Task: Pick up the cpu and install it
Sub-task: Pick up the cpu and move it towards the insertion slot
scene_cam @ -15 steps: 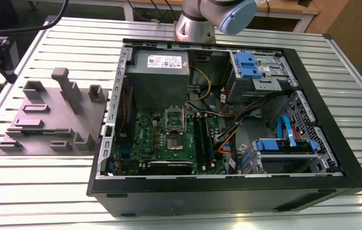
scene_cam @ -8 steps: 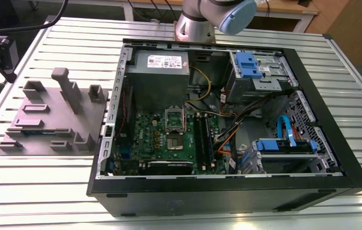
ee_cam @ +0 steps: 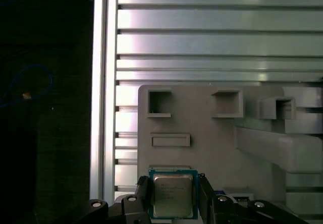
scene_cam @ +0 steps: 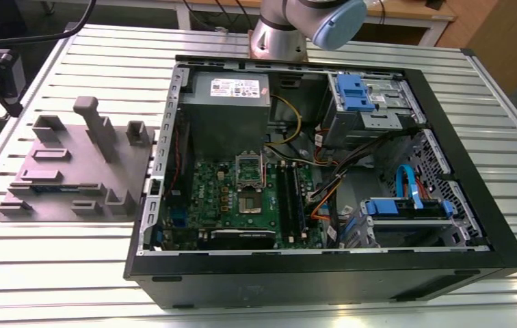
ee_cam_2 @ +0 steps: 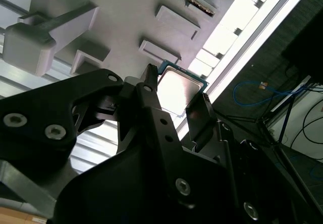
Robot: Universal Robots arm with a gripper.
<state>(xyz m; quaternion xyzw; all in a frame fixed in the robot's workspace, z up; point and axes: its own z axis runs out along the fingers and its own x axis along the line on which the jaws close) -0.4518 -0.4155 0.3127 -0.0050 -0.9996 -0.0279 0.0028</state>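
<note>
The cpu (ee_cam: 173,193), a small square chip with a shiny metal top and a green rim, sits between my gripper's two black fingers in both wrist views. My gripper (ee_cam: 173,183) is shut on the cpu (ee_cam_2: 177,90), one finger against each side. It hangs near the far left corner of a grey fixture block (ee_cam: 202,133), close to the table's edge. In the exterior view the green motherboard (scene_cam: 240,201) lies inside the open computer case (scene_cam: 332,273), with its socket (scene_cam: 249,171) bare.
The grey fixture block (scene_cam: 67,171) has raised posts and pockets and lies on the slatted metal table (scene_cam: 76,273), at the exterior view's left. Cables, blue drive brackets (scene_cam: 409,208) and a grey power supply (scene_cam: 231,92) crowd the case. The arm's base (scene_cam: 282,34) stands behind the case.
</note>
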